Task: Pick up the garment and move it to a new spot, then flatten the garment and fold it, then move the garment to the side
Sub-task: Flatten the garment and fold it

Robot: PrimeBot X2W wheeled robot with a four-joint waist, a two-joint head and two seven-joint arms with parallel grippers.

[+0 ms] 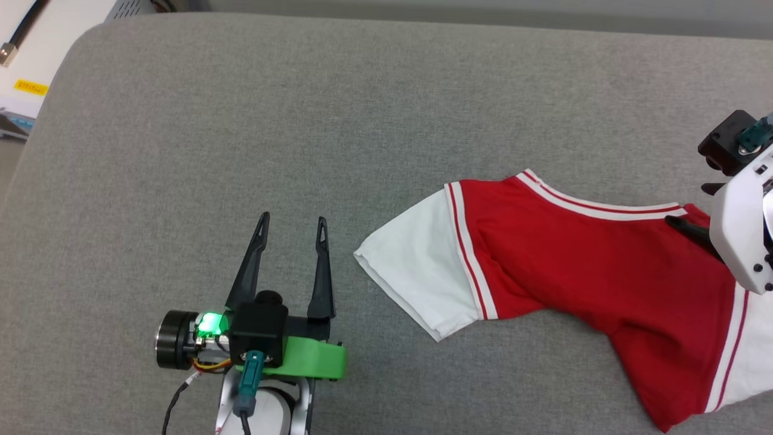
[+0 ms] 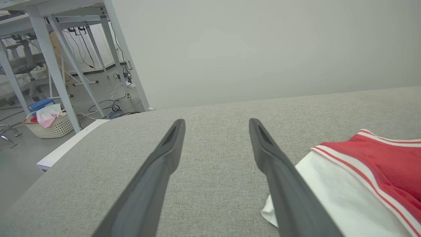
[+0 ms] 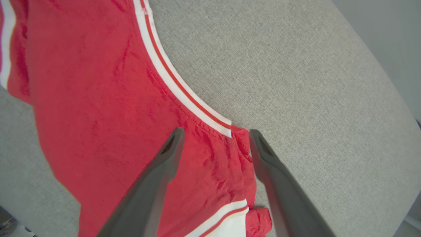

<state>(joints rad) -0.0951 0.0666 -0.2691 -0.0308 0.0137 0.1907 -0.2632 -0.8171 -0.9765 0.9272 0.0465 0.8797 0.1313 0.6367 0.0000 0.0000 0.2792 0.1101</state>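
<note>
left gripper (image 1: 293,219): fingers spread apart with nothing between them; it hangs over bare counter (image 1: 302,109)
right gripper (image 3: 216,131): fingers wide apart too, holding nothing; they straddle the spot where the striped collar trim (image 3: 184,92) ends; can't tell if the tips actually touch the cloth
garment (image 1: 574,260): sprawled on the counter off to the right of my left gripper; its white sleeve (image 1: 416,272) is the closest bit, just beside that gripper's right finger; the red body runs on under my right gripper
how it'll handle: my guess is light, floppy jersey; it'll sag and bunch the second it's lifted, and may drag on the fabric-covered counter instead of sliding; not fragile at all
where to grab: I'd pinch the shoulder seam by the collar with the right and the sleeve seam or near shoulder with the left; two spread-out holds should let it hang open; a pinch on the body alone probably just picks up a wad
head view gives: the whole layout, both grippers and how twisted the shirt lies; part of it runs off the frame edge
left wrist view gives: the sleeve edge low and side-on, plus the room past the counter; desk legs (image 2: 56,65), floor cables, a wicker basket (image 2: 54,126) of cloth
right wrist view gives: close-up creases near the collar end and a small bunched fold by the sleeve trim
</note>
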